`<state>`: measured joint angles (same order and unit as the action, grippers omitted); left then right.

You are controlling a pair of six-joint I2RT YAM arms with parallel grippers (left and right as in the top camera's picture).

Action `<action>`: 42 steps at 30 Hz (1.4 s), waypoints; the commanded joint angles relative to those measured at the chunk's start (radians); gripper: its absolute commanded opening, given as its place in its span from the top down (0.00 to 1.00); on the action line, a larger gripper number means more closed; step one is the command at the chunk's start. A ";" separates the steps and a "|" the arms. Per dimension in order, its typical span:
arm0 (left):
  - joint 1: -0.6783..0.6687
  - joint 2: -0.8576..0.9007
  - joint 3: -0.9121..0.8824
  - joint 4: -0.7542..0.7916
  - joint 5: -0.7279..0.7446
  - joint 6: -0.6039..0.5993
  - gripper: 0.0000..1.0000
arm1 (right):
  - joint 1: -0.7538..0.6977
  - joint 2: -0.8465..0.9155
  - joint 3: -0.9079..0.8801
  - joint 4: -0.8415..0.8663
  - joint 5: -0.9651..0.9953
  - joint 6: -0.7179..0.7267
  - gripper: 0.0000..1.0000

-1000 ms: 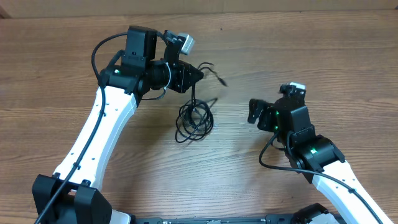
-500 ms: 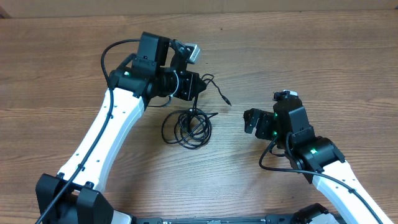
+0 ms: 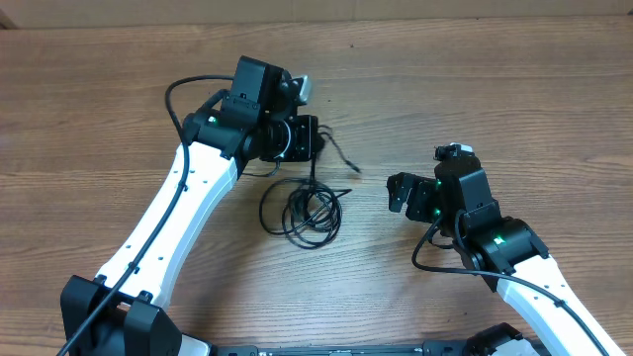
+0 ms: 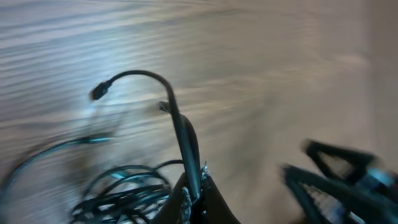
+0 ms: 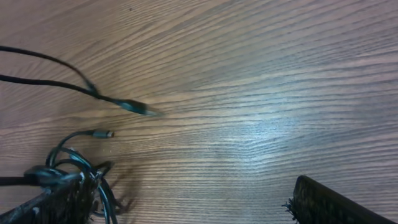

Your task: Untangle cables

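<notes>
1 strand of the cables [image 3: 302, 210] is pinched in the left hand [image 4: 194, 198]; the tangled coil hangs in the air just beneath that hand. Well apart, the right hand [image 3: 400, 193] is spread and empty. Risk: a 1-handed pull drags the whole coil or tightens the tangle.

White arm links [image 3: 163, 218], blk joints [image 3: 252, 94]

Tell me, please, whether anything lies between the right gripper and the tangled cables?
Nothing visible does: in the overhead view only bare table lies between the open right gripper and the cables. One loose plug end lies off that line, nearer the left gripper, which clamps a strand.
</notes>
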<state>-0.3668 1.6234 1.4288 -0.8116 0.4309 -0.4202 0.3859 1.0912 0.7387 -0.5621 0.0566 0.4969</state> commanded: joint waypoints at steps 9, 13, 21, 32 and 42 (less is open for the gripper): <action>-0.001 -0.021 0.019 -0.025 -0.228 -0.074 0.96 | -0.002 -0.002 0.007 0.003 0.001 0.001 0.00; 0.000 -0.021 0.019 -0.024 -0.229 -0.073 0.96 | -0.002 -0.002 0.007 0.003 0.001 0.001 0.00; 0.000 -0.021 0.019 -0.023 -0.232 -0.073 0.96 | -0.002 -0.002 0.007 0.003 0.001 0.001 0.00; 0.000 -0.021 0.019 -0.088 -0.232 -0.399 0.96 | -0.002 -0.002 0.007 0.003 0.001 0.001 0.00; 0.000 -0.021 0.019 -0.090 -0.259 -0.387 0.96 | -0.002 -0.002 0.007 0.003 0.001 0.001 0.00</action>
<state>-0.3668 1.6234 1.4288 -0.9001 0.1928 -0.7872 0.3859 1.0912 0.7387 -0.5617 0.0563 0.4969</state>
